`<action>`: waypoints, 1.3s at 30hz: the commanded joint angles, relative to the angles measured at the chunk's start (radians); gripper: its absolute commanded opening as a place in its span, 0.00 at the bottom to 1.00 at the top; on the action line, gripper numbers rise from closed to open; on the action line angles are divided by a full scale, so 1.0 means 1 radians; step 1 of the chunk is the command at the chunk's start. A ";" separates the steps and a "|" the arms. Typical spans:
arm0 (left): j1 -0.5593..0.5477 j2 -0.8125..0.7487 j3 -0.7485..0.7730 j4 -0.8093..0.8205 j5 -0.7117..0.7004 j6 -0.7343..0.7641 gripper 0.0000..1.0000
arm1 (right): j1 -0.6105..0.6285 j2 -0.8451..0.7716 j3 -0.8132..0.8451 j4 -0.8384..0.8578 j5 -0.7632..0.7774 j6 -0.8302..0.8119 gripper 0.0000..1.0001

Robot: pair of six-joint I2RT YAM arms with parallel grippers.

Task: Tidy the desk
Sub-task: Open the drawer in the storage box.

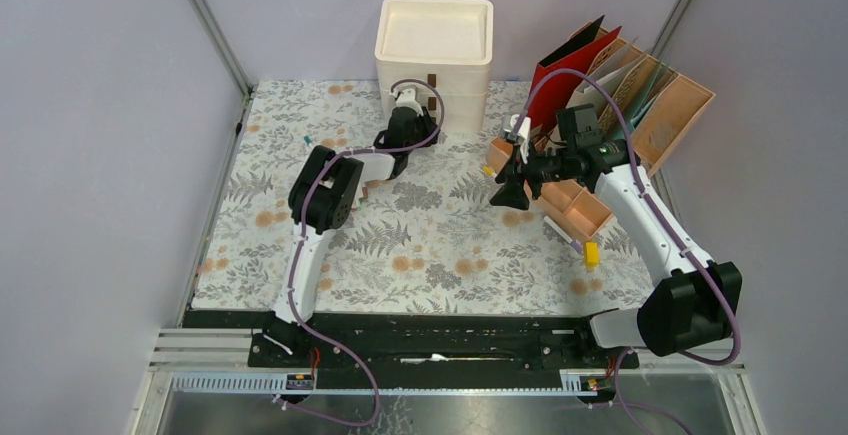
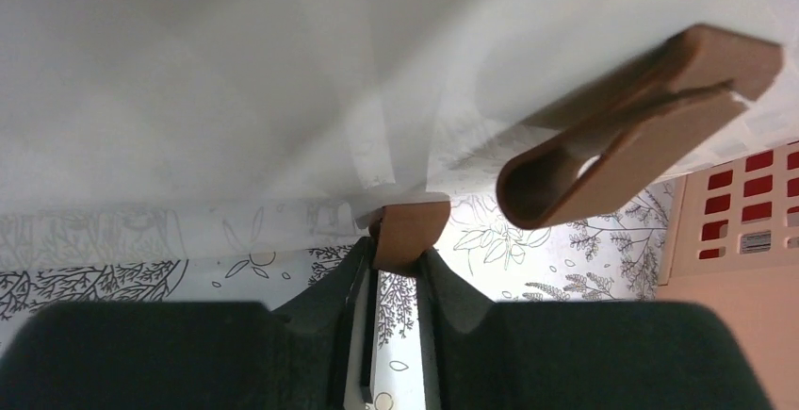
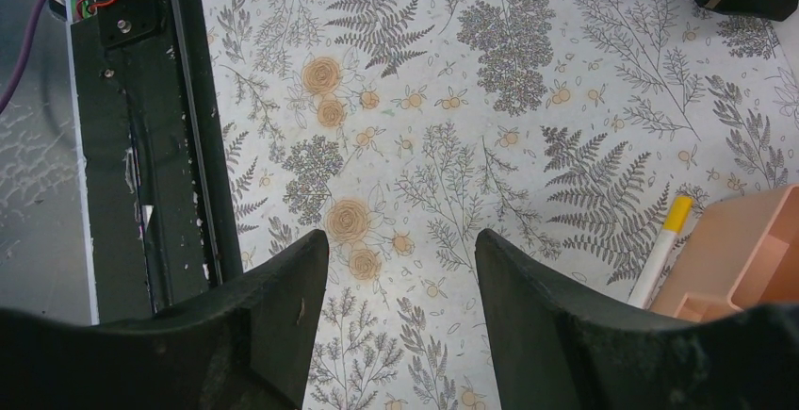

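The desk (image 1: 440, 245) is covered in a pale fern-and-flower cloth. At its back stands a white drawer box (image 1: 435, 50). My left gripper (image 1: 403, 107) reaches up to the box's front. In the left wrist view the left gripper (image 2: 396, 264) is shut on a brown tab handle (image 2: 407, 229) at the lower edge of the white drawer front (image 2: 236, 80). A second brown loop handle (image 2: 641, 137) sticks out above and to the right. My right gripper (image 1: 508, 193) hovers open over the cloth (image 3: 443, 146), with nothing between its fingers (image 3: 283, 287).
A peach organiser tray (image 1: 575, 205) lies at the right, with a file rack of folders (image 1: 660, 105) behind it. A white marker with a yellow cap (image 3: 664, 250) rests against the tray (image 3: 744, 250). A yellow item (image 1: 591, 253) sits near the tray's front end.
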 commanded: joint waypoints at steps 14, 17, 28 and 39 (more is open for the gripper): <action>0.002 -0.110 -0.094 0.128 0.008 0.029 0.00 | -0.014 0.016 0.008 -0.011 -0.003 -0.016 0.66; -0.002 -0.149 -0.150 0.147 0.027 0.037 0.00 | -0.015 0.018 0.006 -0.011 0.004 -0.019 0.66; -0.013 -0.267 -0.305 0.187 0.079 0.036 0.00 | -0.016 0.019 0.005 -0.012 0.004 -0.021 0.66; -0.057 -0.343 -0.423 0.208 0.085 0.039 0.00 | -0.018 0.011 0.006 -0.015 0.004 -0.024 0.66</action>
